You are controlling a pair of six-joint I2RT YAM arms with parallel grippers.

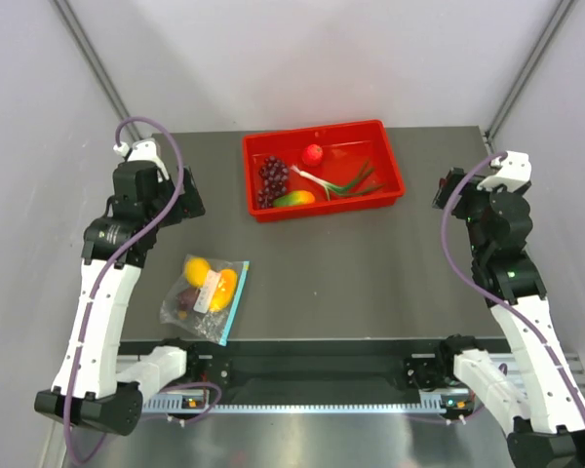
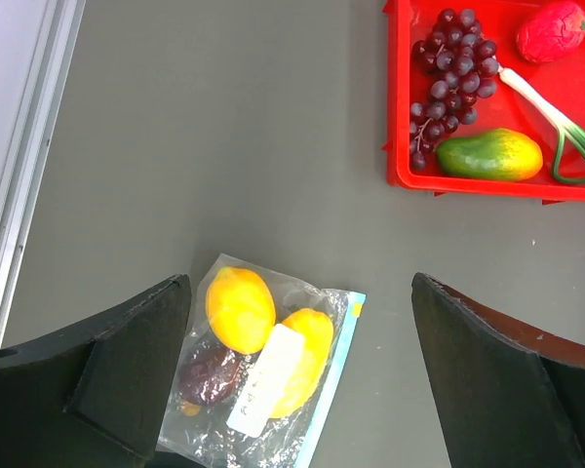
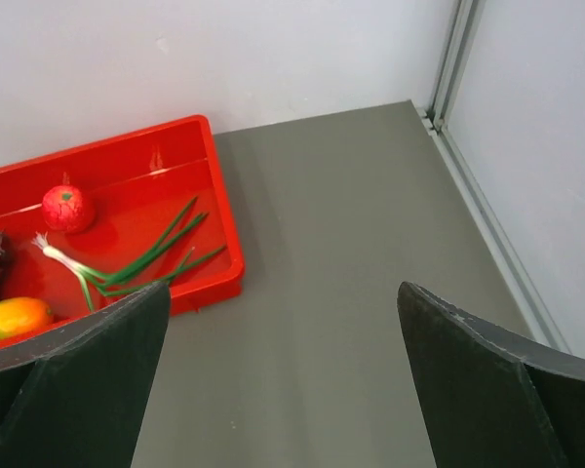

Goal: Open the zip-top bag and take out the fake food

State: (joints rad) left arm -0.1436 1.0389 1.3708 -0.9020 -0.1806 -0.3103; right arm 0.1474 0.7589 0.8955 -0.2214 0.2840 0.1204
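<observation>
The zip-top bag (image 1: 203,314) lies flat at the table's front left, its teal zip strip (image 2: 333,382) along its right edge and its white label (image 2: 265,380) facing up. It looks closed. Inside are the yellow lemon (image 2: 240,308), the orange-yellow mango-shaped fruit (image 2: 310,353) and the dark maroon piece (image 2: 209,374). My left gripper (image 2: 300,283) is open and empty, raised above and behind the bag (image 2: 229,441); it also shows in the top view (image 1: 180,195). My right gripper (image 3: 283,288) is open and empty, high at the right side (image 1: 447,190).
A red tray (image 1: 322,132) stands at the back centre with a purple grape bunch (image 1: 272,178), a small red ball (image 1: 314,153), a green-orange fruit (image 1: 294,198) and a spring onion (image 1: 341,183). Walls close in the table's left, right and back edges.
</observation>
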